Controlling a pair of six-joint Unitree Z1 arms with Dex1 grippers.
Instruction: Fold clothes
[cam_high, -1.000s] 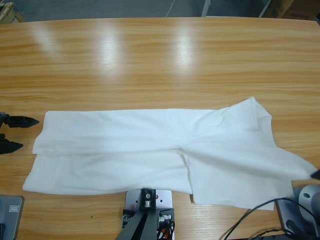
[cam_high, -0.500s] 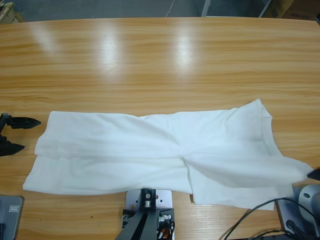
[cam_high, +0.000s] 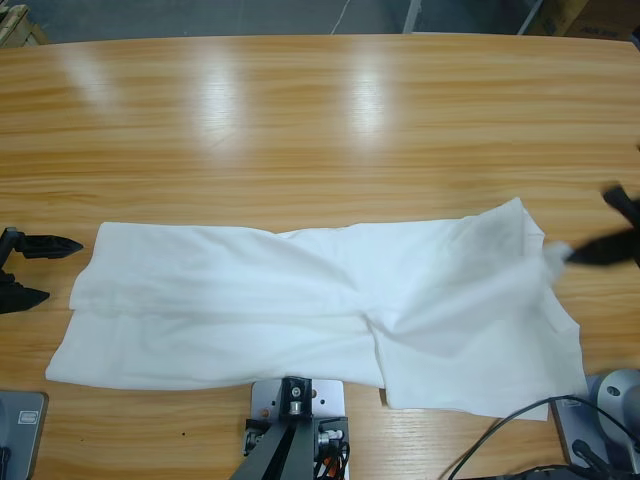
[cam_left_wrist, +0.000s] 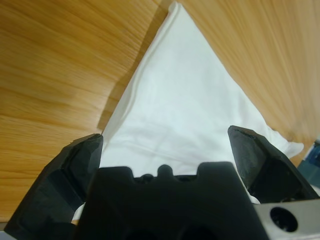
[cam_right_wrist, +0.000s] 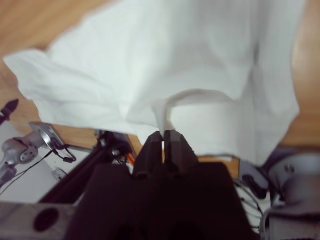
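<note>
Shirt (cam_high: 300, 310) lies long and flat on the bench (cam_high: 300, 120). Right claw (cam_high: 570, 257) pinches its edge, lifted. Left claw (cam_high: 40, 268) gapes wide beside its other end.

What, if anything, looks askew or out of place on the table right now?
The T-shirt lies folded lengthwise but uneven: its near layers do not line up and creases run across the middle. At one end the right gripper pinches a lifted corner. The left gripper waits open at the other end. Nothing looks damaged.

Left end effector (cam_high: 35, 270) gapes (jaws wide); right end effector (cam_high: 572, 257) is clamped tight.
</note>
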